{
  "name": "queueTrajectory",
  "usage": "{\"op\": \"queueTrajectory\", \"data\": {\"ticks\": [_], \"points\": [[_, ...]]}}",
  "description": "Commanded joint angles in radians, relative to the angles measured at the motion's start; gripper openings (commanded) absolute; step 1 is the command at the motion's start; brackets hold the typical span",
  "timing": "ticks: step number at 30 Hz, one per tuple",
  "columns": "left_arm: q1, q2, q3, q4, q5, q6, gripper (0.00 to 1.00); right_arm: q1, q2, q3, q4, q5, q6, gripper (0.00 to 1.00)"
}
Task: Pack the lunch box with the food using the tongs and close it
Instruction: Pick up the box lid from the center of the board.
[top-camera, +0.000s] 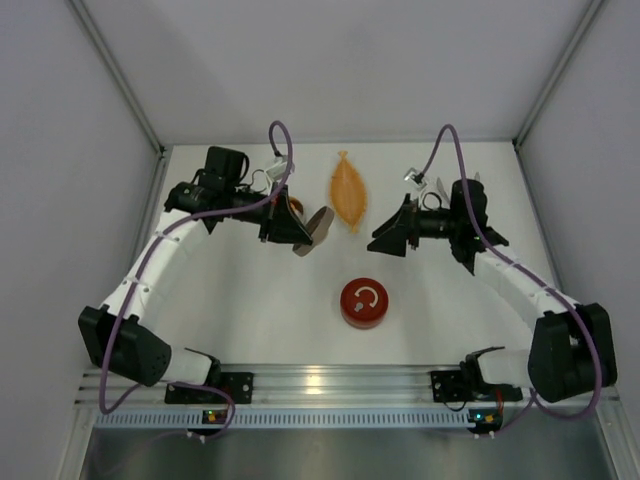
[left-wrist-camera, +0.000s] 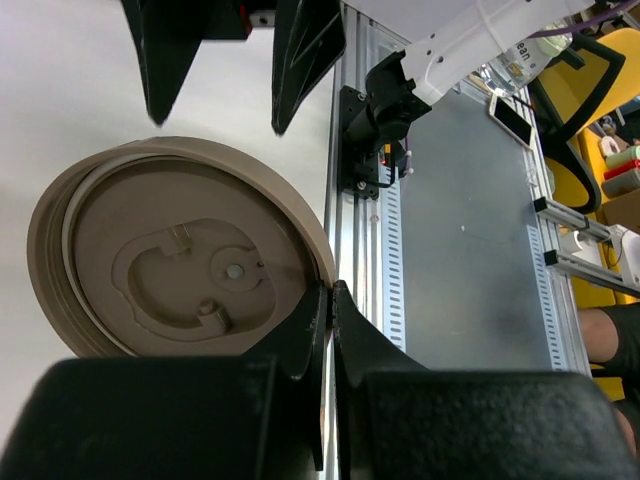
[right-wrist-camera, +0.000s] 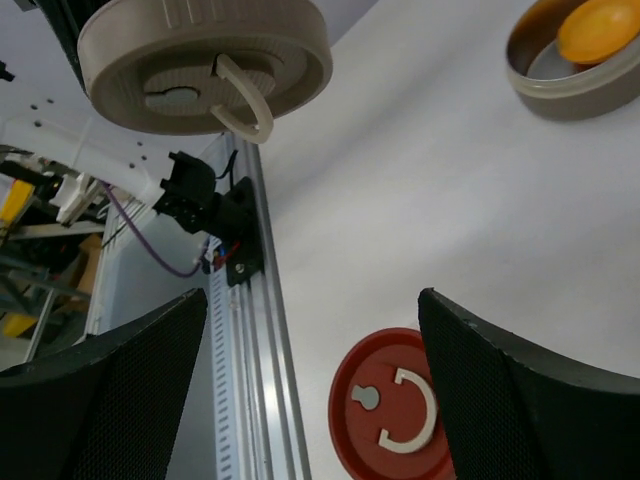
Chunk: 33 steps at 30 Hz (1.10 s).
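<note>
The left gripper is pinched tight on the rim of a beige round lid, left of centre in the top view. The right gripper gapes wide, holding nothing, with a red lid lying on the table at the bottom of its wrist view. An orange food piece sits in a beige tin at that view's upper right.

Enclosure: pale grey walls on three sides, metal corner posts | Surface: white table, evenly lit | Near edge: aluminium rail, grey metal panel beyond | Off-table: yellow chair past the panel
</note>
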Motion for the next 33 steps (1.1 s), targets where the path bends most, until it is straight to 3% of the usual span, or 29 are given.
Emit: {"op": "queueTrajectory", "data": {"ticks": [1, 9, 10, 14, 26, 31, 33], "points": [[0.0, -0.05, 0.016, 0.039, 0.06, 0.019, 0.0, 0.092, 0.057, -0.019, 0.379, -0.038, 0.174, 0.84], [-0.012, -0.077, 0.014, -0.012, 0.048, 0.076, 0.0, 0.193, 0.264, -0.016, 0.934, -0.012, 0.549, 0.65], [-0.014, -0.084, 0.013, -0.012, 0.045, 0.079, 0.0, 0.196, 0.287, -0.013, 1.07, -0.011, 0.6, 0.63], [-0.02, -0.094, 0.005, -0.012, 0.037, 0.08, 0.0, 0.211, 0.389, 0.031, 1.329, -0.014, 0.842, 0.6], [-0.035, -0.097, -0.01, 0.014, 0.034, 0.048, 0.0, 0.285, 0.416, 0.074, 1.407, -0.031, 0.883, 0.64], [-0.046, -0.099, -0.018, 0.036, 0.036, 0.03, 0.0, 0.304, 0.393, 0.08, 1.322, -0.037, 0.818, 0.61], [-0.051, -0.099, -0.019, 0.04, 0.034, 0.022, 0.0, 0.307, 0.393, 0.088, 1.311, -0.037, 0.798, 0.55]]}}
